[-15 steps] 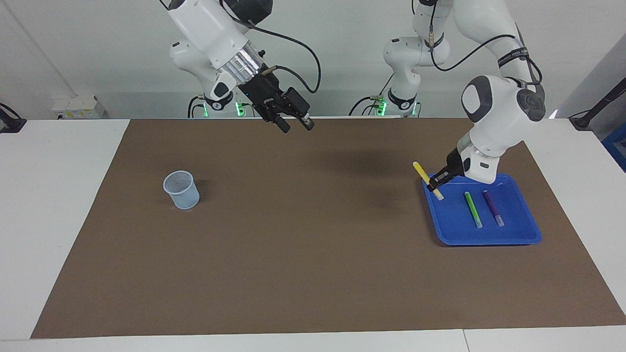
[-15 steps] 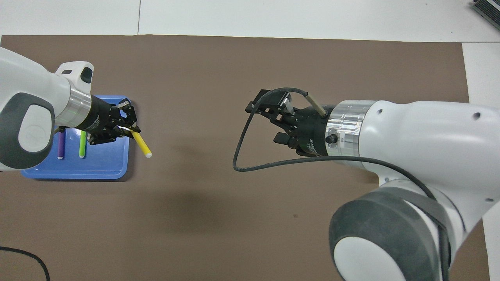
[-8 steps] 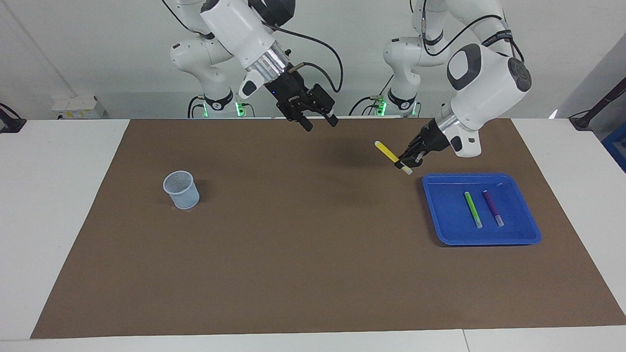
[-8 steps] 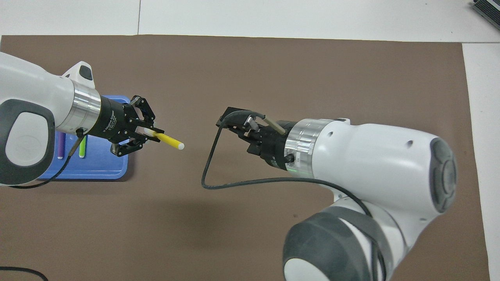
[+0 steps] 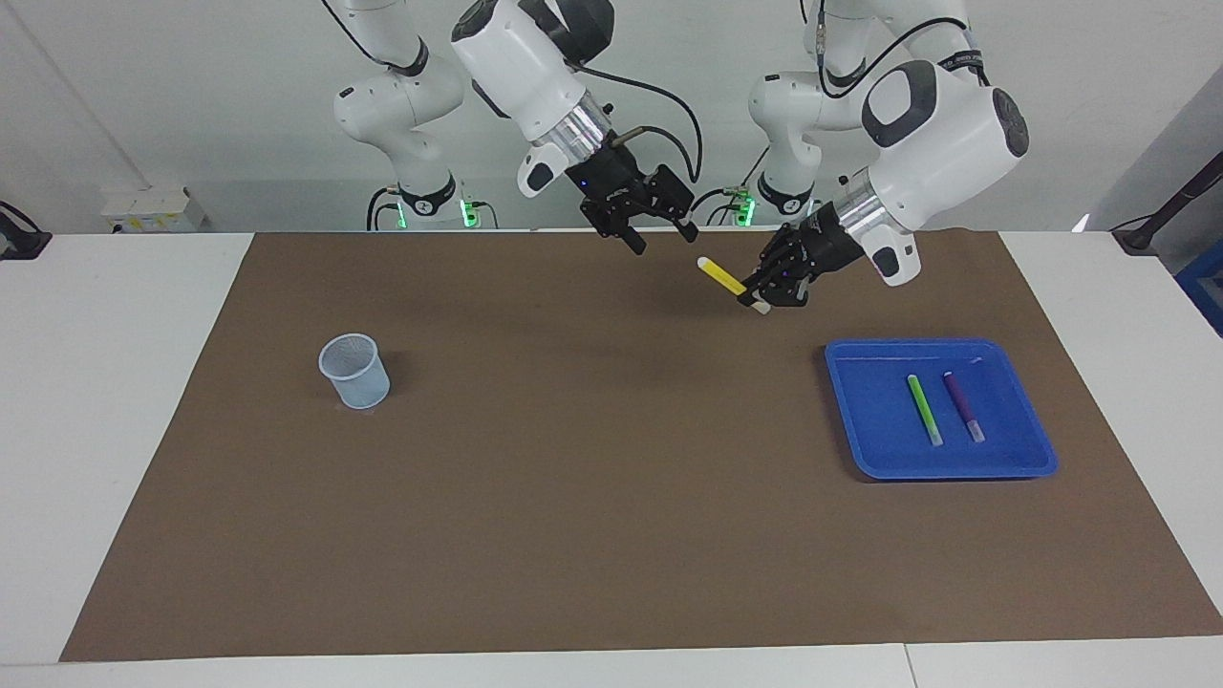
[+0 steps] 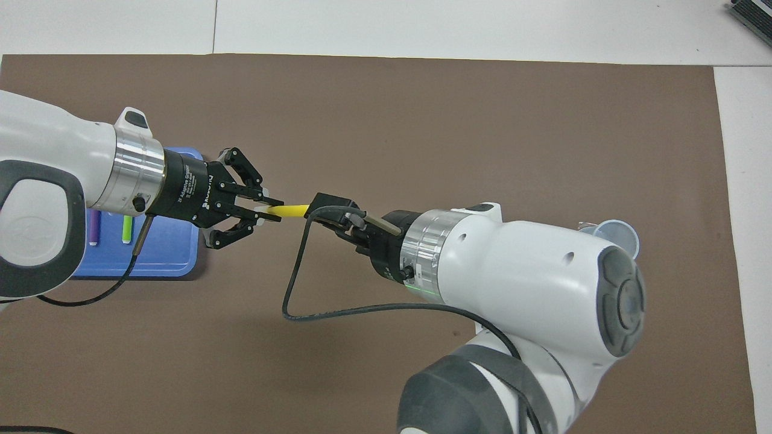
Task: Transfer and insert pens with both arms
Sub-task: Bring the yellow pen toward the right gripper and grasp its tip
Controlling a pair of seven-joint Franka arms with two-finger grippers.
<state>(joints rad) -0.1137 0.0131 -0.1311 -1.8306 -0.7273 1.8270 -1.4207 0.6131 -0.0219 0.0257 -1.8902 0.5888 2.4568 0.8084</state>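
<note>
While both grippers hang in the air over the brown mat (image 5: 573, 497) at the robots' end of the table, the left gripper (image 5: 764, 296) (image 6: 265, 210) pinches the yellow pen (image 5: 722, 277) (image 6: 288, 210) by one end, its free yellow end aimed at the right gripper (image 5: 659, 234) (image 6: 329, 211), whose fingers stand apart close by that end. Farther from the robots, the green pen (image 5: 924, 409) (image 6: 127, 229) and the purple pen (image 5: 963, 406) (image 6: 94, 226) lie side by side in the blue tray (image 5: 860, 420) (image 6: 163, 253) toward the left arm's end, and a small pale cup (image 5: 354, 371) (image 6: 618, 232) stands upright on the mat toward the right arm's end.
</note>
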